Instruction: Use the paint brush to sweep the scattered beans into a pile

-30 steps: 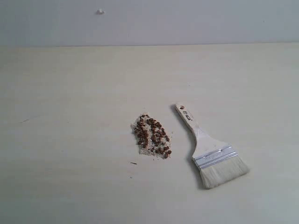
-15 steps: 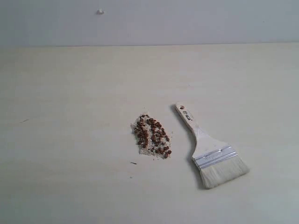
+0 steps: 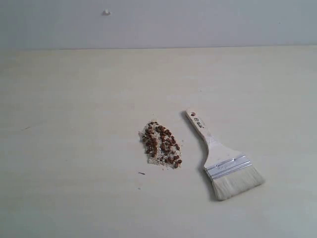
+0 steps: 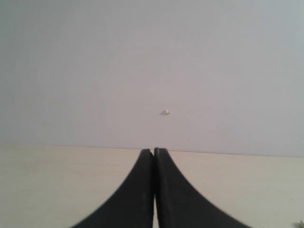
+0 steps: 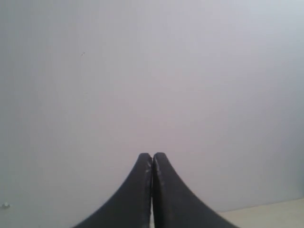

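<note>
The reddish-brown beans [image 3: 161,145] lie in a tight cluster on whitish crumbs near the middle of the pale table [image 3: 74,124]. Just to their right the paint brush [image 3: 224,158] lies flat, its cream handle pointing up-left toward the wall and its off-white bristles toward the table's front right. Neither arm shows in the exterior view. My left gripper [image 4: 153,152] is shut with nothing between its black fingers and faces the wall. My right gripper [image 5: 152,156] is likewise shut and empty, also facing the wall.
A grey wall [image 3: 198,22] runs behind the table, with a small white bump [image 3: 106,12] on it, which also shows as a bump [image 4: 166,112] in the left wrist view. A small dark speck [image 3: 141,173] lies just below-left of the beans.
</note>
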Controlling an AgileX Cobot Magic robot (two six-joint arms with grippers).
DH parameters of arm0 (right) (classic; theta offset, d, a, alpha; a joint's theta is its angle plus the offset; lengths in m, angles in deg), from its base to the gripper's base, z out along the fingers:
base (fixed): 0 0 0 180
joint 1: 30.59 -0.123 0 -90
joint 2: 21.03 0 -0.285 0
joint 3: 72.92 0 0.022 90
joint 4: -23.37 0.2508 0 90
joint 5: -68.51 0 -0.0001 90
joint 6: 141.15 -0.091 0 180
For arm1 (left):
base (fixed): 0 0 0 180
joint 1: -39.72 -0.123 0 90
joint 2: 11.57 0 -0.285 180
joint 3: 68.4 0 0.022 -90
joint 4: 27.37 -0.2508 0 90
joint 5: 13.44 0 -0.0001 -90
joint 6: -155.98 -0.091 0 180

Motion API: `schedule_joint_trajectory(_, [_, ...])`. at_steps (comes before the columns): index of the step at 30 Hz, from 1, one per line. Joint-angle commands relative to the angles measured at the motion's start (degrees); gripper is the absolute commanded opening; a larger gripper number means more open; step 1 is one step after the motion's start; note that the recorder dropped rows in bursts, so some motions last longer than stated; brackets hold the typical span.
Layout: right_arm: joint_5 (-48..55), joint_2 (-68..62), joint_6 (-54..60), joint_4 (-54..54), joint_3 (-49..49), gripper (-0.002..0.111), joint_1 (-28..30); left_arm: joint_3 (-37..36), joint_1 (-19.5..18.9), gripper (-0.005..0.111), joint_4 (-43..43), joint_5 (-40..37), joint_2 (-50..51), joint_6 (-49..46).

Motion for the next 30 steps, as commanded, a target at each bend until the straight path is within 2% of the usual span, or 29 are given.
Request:
schedule_joint_trajectory(1, [0.5, 0.4, -0.1, -2.0, -1.4, 0.0, 0.3, -0.2, -0.1, 0.0, -0.2, 0.0, -0.4, 0.3])
schedule_joint_trajectory(3, [0.5, 0.6, -4.3, -8.9, -2.7, 0.0, 0.3, -0.2, -0.1, 0.0, -0.2, 0.0, -0.4, 0.3])
schedule_joint_trajectory(6, [0.5, 0.6, -20.8, -22.4, -4.3, 0.0, 0.3, -0.2, -0.1, 0.0, -0.2, 0.0, -0.4, 0.3])
schedule_joint_trajectory(7, [0.7, 0.6, -29.3, -30.9, -5.1, 0.0, 0.3, -0.2, -0.1, 0.0, -0.2, 0.0, -0.4, 0.3])
schedule_joint_trajectory(9, [0.8, 0.8, -36.5, -38.9, -7.3, 0.0, 0.3, -0.2, -0.1, 0.0, -0.2, 0.0, -0.4, 0.3])
schedule_joint_trajectory(14, [3.1, 2.4, -41.4, -47.4, -12.6, 0.0, 0.3, -0.2, -0.1, 0.0, -0.2, 0.0, -0.4, 0.3])
schedule_joint_trajectory(17, [8.3, 2.4, -52.0, -57.0, -12.6, 0.0, 0.3, -0.2, -0.1, 0.0, -0.2, 0.0, -0.4, 0.3])
schedule_joint_trajectory(23, [18.7, 2.4, -52.6, -63.1, -12.6, 0.0, 0.3, -0.2, -0.1, 0.0, -0.2, 0.0, -0.4, 0.3])
schedule_joint_trajectory(30, [18.7, 2.4, -52.6, -62.9, -12.6, 0.0, 0.3, -0.2, -0.1, 0.0, -0.2, 0.0, -0.4, 0.3])
